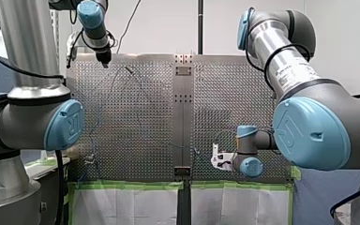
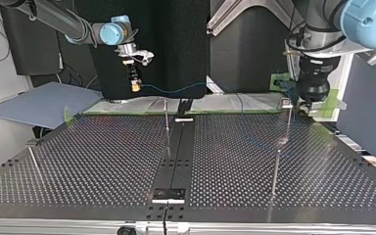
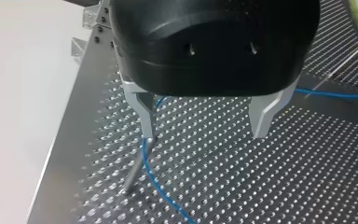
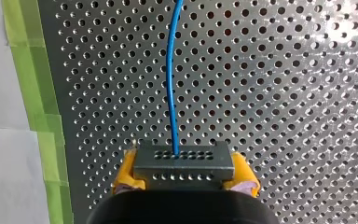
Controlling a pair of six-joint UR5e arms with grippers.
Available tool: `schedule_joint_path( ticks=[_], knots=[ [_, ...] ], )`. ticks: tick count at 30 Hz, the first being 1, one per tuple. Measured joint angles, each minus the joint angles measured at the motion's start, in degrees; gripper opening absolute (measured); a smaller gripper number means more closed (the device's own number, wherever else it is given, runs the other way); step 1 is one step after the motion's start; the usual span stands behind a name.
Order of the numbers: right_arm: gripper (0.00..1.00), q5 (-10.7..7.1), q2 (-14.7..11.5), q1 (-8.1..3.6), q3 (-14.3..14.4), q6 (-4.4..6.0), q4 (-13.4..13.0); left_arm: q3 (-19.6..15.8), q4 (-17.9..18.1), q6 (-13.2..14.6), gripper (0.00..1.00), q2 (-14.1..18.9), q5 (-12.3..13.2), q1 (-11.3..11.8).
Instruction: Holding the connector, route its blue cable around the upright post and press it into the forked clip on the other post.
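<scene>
Yellow-padded right hand (image 4: 185, 174) clamps the connector (image 4: 183, 161), blue cable (image 4: 170, 70) running ahead; left hand (image 3: 205, 134) gapes wide.

Two robot arms flank a perforated table (image 1: 136, 108): my left end effector (image 1: 104, 60) hangs above its far corner at the view's left, my right end effector (image 1: 217, 159) low near the green tape (image 1: 131, 184) edging its near side.

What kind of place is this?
Probably a robotics lab bench: my left arm and my right arm over a perforated metal table, with a thin post and green edge tape.
</scene>
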Motion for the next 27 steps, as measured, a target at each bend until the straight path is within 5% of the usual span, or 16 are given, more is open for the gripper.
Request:
schedule_joint_path(
  ticks=[10, 27],
  knots=[
    [0.0, 0.0, 0.0, 0.07, -0.01, 0.0, 0.0, -1.89, 4.41, -4.47, 0.98, -0.46, -0.73, 0.21],
    [0.0, 0.06, 0.0, 0.68, -0.01, -0.17, -0.07, -6.47, 13.66, -9.32, 0.98, -7.68, 2.66, 0.31]
  ],
)
